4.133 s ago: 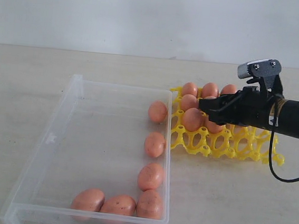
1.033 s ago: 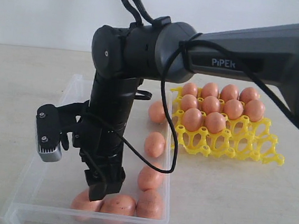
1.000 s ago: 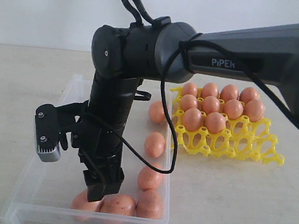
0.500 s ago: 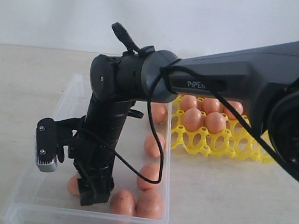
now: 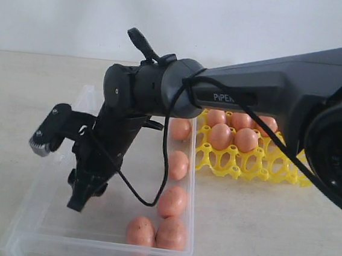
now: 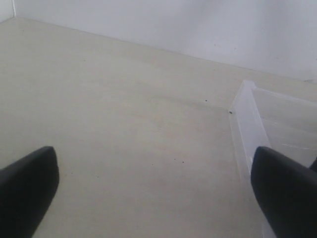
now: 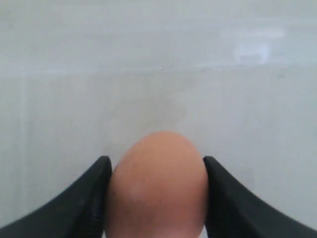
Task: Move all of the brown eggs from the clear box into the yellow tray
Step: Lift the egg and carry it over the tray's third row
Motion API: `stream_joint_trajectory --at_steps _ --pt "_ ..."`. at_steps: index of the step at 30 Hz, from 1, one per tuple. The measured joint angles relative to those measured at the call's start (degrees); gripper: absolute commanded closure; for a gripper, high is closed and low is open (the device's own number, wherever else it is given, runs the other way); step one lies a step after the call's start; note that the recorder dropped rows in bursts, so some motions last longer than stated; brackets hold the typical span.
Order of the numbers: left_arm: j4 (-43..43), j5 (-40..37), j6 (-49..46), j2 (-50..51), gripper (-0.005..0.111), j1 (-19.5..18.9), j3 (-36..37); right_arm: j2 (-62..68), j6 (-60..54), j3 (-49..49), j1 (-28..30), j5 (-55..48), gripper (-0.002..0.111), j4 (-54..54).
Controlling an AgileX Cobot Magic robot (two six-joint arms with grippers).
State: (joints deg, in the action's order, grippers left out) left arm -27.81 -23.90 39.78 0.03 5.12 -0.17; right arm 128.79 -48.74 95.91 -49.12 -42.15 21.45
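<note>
Right gripper [image 7: 155,198] down over left half of clear box [image 5: 99,248], fingers pinching one brown egg [image 7: 156,168] by its sides. Five other brown eggs [image 5: 172,201] loose in box: three along wall nearest tray, two in near corner. Yellow tray [image 5: 258,166] just beside box on right, eggs seated in rear cups, some hidden by arm. Left gripper [image 6: 158,193] over table [image 6: 124,124] beside box corner, fingers spread wide.

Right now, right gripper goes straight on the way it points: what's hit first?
Likely the bare floor of the large clear plastic box. The right gripper, shut on a smooth brown egg, points down into it; gap unclear.
</note>
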Motion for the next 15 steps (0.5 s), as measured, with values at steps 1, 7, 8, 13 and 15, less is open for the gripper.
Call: stream_joint_trajectory --at_steps 1,7,8,13,15 --pt "0.0 0.0 0.0 0.0 0.014 0.0 0.0 -0.4 3.7 0.0 0.1 2.3 0.109 0.0" --pt "0.5 0.0 -1.2 0.0 0.069 0.0 0.0 -6.7 21.2 -5.8 1.3 22.7 0.109 1.2" --pt "0.9 0.0 -1.3 0.0 0.079 0.0 0.0 -8.7 22.6 -8.1 1.4 26.6 0.109 1.6" --pt "1.5 0.0 -1.4 0.0 0.111 0.0 0.0 -20.7 27.5 -26.3 1.4 50.4 0.109 2.0" --pt "1.6 0.0 -1.4 0.0 0.111 0.0 0.0 -24.8 27.9 -34.7 1.4 61.8 0.109 2.0"
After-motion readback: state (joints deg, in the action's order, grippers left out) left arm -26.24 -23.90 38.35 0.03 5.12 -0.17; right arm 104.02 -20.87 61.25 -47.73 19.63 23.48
